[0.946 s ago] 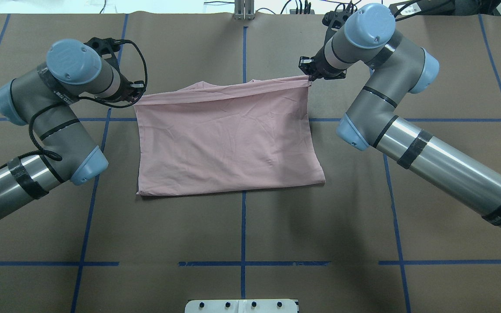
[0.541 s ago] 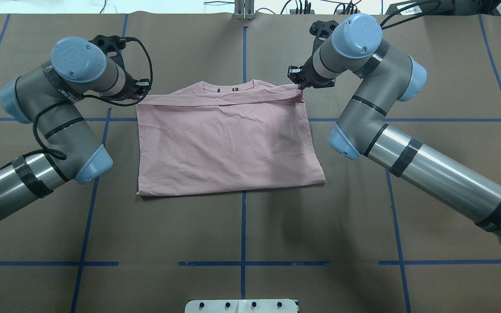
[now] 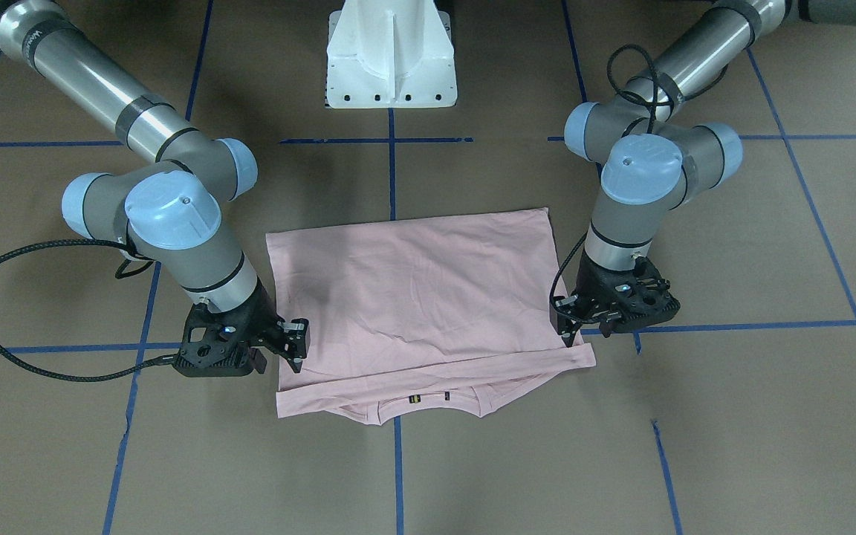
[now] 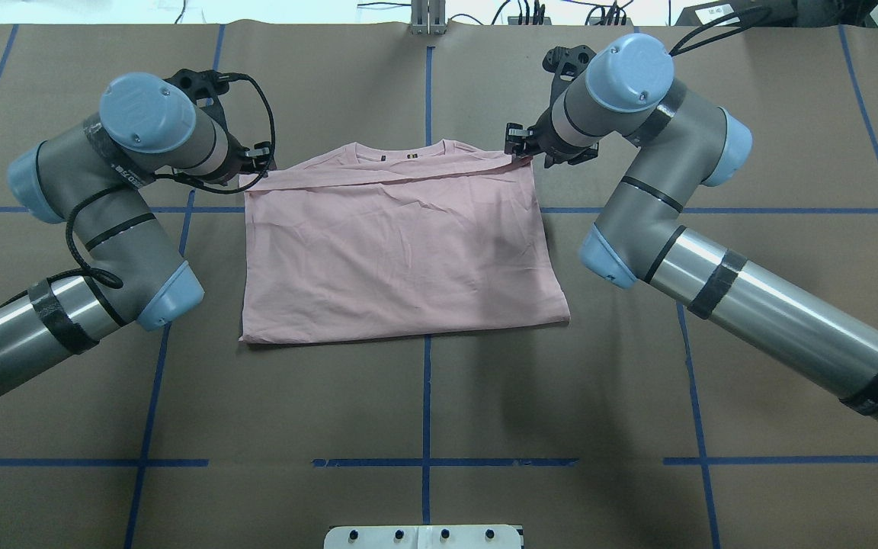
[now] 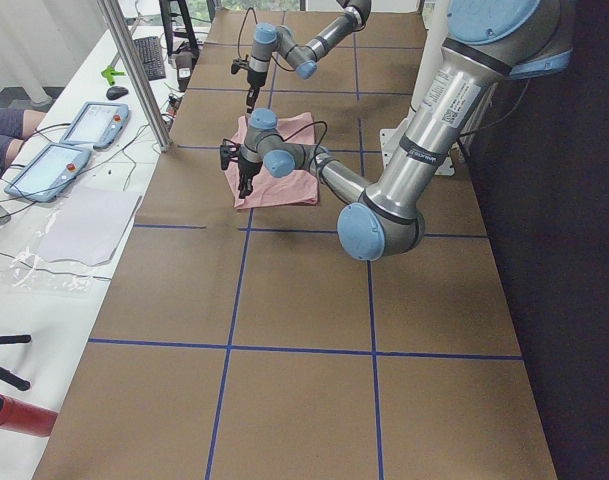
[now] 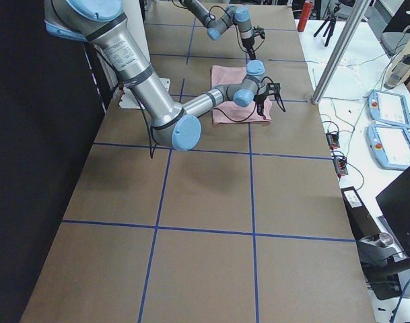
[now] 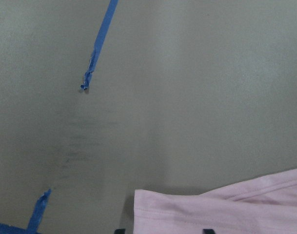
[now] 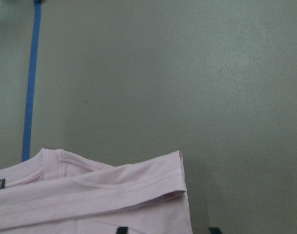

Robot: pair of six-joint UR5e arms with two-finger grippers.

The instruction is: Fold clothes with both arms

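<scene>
Claws first: the right claw [image 4: 519, 145] is open over the folded-over edge of the pink shirt [image 4: 401, 244] at its far right corner, where the front-facing view shows the fingers parted at the cloth. The left claw [image 4: 256, 158] sits at the far left corner of the same edge; in the front-facing view its fingers [image 3: 566, 327] are open at the cloth, not closed on it. Both wrist views show a stitched hem at the bottom of the frame, with bare brown table beyond.

The shirt lies flat on the brown table [image 4: 424, 396], plain side up, near the middle. Its near half has been doubled over onto the far half, so the hem runs just short of the ribbed collar [image 4: 408, 152], which peeks out past it with a small label showing. Blue tape lines [image 4: 425, 396] cross the table under and around the cloth. A white base [image 3: 391, 52] stands at the robot's side.
</scene>
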